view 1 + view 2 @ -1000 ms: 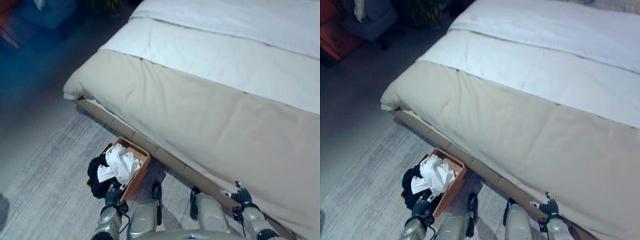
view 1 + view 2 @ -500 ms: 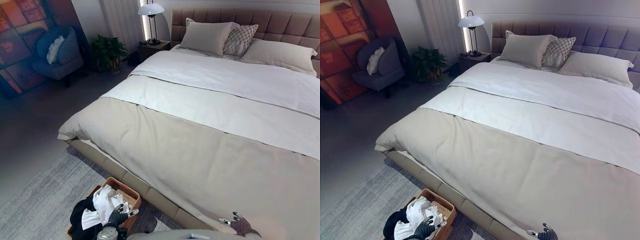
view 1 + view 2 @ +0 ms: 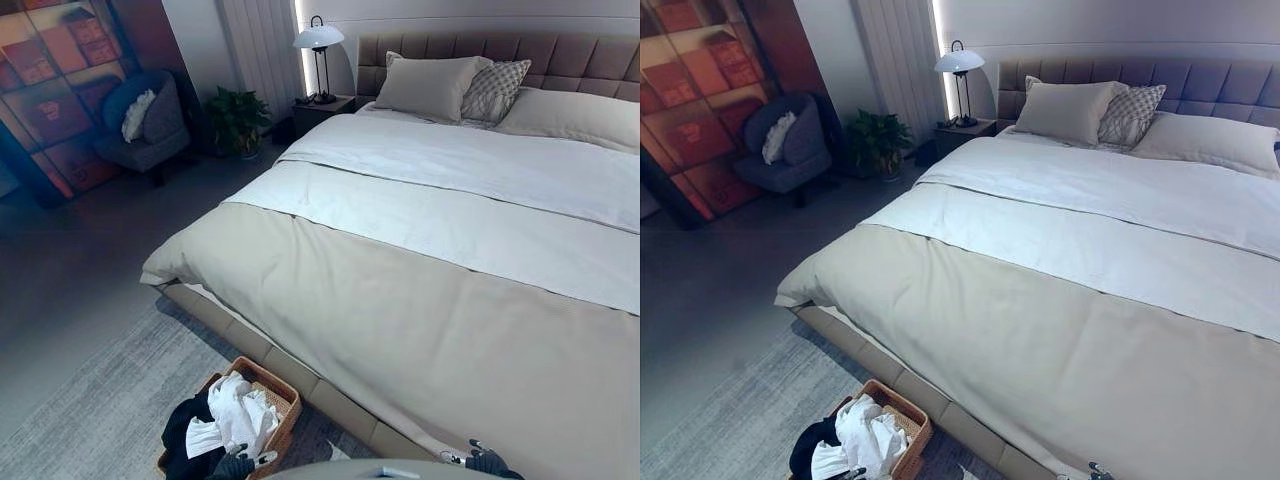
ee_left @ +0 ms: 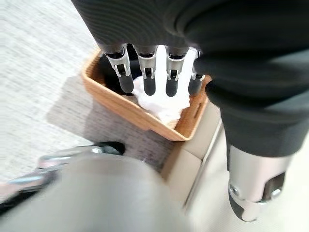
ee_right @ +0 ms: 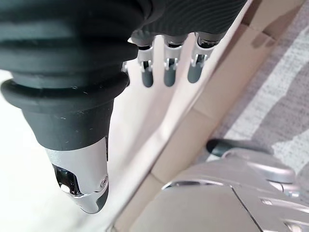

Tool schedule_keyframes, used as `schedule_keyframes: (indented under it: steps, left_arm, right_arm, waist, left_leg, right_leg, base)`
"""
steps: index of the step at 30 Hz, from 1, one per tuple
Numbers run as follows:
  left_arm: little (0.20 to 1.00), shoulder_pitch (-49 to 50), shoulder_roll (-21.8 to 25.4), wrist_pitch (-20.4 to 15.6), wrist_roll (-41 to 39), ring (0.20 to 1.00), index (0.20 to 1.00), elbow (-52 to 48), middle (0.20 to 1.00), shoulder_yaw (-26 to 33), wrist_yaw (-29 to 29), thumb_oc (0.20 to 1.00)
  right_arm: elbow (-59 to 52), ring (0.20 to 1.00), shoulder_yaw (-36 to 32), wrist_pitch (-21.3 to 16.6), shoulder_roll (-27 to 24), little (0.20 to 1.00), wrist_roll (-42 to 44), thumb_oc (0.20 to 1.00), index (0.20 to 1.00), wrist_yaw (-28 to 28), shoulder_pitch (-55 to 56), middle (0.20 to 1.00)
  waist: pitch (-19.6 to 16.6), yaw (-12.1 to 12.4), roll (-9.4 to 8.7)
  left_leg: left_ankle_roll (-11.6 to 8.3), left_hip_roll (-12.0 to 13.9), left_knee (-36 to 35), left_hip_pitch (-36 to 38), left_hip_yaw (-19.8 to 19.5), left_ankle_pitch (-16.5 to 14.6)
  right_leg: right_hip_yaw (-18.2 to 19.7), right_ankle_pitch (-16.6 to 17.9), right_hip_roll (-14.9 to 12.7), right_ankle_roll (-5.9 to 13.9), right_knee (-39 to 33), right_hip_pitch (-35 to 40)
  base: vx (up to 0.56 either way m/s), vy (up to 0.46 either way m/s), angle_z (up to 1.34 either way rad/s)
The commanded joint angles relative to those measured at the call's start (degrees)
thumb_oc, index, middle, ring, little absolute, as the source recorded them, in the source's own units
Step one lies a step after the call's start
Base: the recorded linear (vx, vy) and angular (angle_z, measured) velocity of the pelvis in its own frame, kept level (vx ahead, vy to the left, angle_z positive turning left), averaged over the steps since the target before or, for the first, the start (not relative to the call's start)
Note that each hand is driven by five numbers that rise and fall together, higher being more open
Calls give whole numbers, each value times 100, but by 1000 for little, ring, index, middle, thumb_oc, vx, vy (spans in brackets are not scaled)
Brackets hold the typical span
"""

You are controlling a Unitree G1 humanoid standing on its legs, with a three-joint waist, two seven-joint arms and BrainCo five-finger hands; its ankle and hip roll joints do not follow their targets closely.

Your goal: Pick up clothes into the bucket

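Left wrist view: the left hand point(image 4: 154, 72) is held open and empty above the basket point(image 3: 283, 398), where white clothes point(image 3: 238, 412) and a dark garment point(image 3: 180, 440) are piled. The right hand point(image 5: 166, 65), also open, hangs beside the bed point(image 3: 420, 300). The dark garment, draped over the rim, could be spilled onto the rug point(image 3: 90, 400) by a nudge.

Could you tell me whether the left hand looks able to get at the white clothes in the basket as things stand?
Probably yes: the left hand hangs open just above the white clothes heaped in the open-topped basket, with nothing between them.
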Motion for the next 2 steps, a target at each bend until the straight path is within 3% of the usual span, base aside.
schedule_keyframes:
  steps: [1,2]
  left_arm:
    - [1000,-313,-21,-64,-170,1000,1000,28,1000,175,-21,1000]
    - [1000,-313,-21,-64,-170,1000,1000,28,1000,175,-21,1000]
  right_arm:
    - [-150,1000,134,-23,83,1000,-204,1000,1000,16,-347,1000]
    - [-150,1000,134,-23,83,1000,-204,1000,1000,16,-347,1000]
  waist:
    - [167,56,-416]
    - [168,56,-416]
  left_leg:
    - [161,-351,321,137,-59,-253]
    - [161,-351,321,137,-59,-253]
  right_leg:
    - [-44,487,-308,403,-642,442]
    - [-44,487,-308,403,-642,442]
  base:
    - [0,0,0]
    - [0,0,0]
